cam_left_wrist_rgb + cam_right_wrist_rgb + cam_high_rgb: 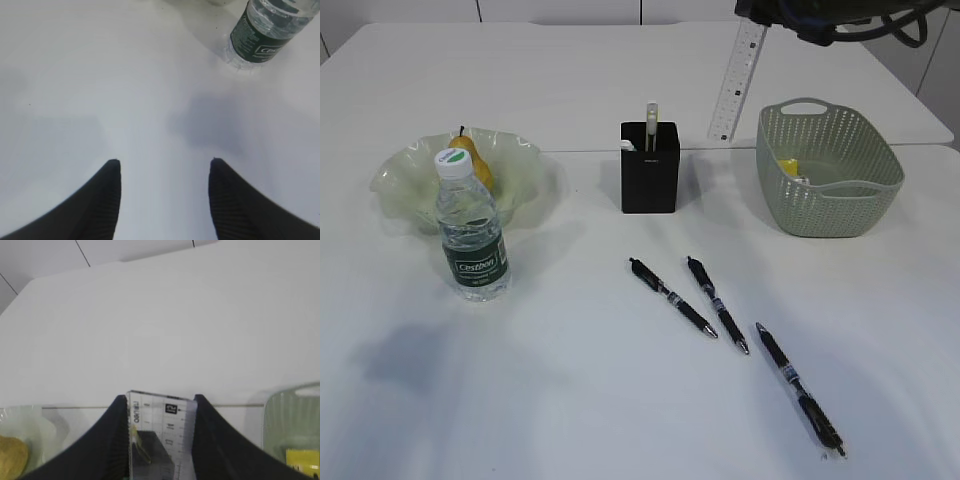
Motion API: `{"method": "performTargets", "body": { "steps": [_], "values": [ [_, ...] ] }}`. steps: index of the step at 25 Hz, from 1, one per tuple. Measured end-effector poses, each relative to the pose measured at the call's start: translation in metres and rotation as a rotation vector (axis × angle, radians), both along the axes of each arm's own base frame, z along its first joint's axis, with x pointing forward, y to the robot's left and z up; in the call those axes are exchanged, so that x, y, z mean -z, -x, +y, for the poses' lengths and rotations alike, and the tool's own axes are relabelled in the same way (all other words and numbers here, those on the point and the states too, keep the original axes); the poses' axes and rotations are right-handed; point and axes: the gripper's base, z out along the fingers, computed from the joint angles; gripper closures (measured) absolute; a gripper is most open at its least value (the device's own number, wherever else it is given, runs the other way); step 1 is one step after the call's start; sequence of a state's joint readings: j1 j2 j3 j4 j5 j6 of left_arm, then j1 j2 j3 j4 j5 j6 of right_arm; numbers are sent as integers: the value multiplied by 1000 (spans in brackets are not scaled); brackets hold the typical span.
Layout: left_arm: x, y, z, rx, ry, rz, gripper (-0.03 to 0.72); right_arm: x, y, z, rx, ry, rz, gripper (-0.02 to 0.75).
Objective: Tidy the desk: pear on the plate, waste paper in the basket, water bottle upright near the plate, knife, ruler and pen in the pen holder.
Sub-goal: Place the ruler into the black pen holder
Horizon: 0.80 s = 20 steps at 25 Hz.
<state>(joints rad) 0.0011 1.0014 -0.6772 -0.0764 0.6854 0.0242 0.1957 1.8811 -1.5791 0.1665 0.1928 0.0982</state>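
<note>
Ruler (161,432) clamped in right gripper (159,405), hanging to the right of pen holder (650,167).

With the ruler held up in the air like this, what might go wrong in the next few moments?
The right gripper pinches only the top end of the ruler, which hangs tilted, so it could swing or slip. The pen holder is narrow and already holds a white item; the ruler might catch its rim or tip it.

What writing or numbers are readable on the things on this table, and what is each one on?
"Cestbon": on the dark green label of the water bottle.
Ruler: scale marks and numbers visible, too small and blurred to read.
Pens: small barrel print, unreadable.
Yellow item in the basket: no legible text.
</note>
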Motion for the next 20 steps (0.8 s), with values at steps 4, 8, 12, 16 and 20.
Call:
{"method": "performTargets", "body": {
  "steps": [4,8,12,16,20],
  "values": [
    [0,0,0,0,0,0,294,-2,-9,1,1,15,-74,466],
    [0,0,0,1,0,0,294,3,-25,8,-9,16,-88,466],
    [0,0,0,0,0,0,294,3,-38,24,-33,8,-118,466],
    [0,0,0,1,0,0,294,10,-47,45,-69,4,-127,466],
    [0,0,0,1,0,0,294,21,-54,60,-90,3,-137,466]
  ]
}}
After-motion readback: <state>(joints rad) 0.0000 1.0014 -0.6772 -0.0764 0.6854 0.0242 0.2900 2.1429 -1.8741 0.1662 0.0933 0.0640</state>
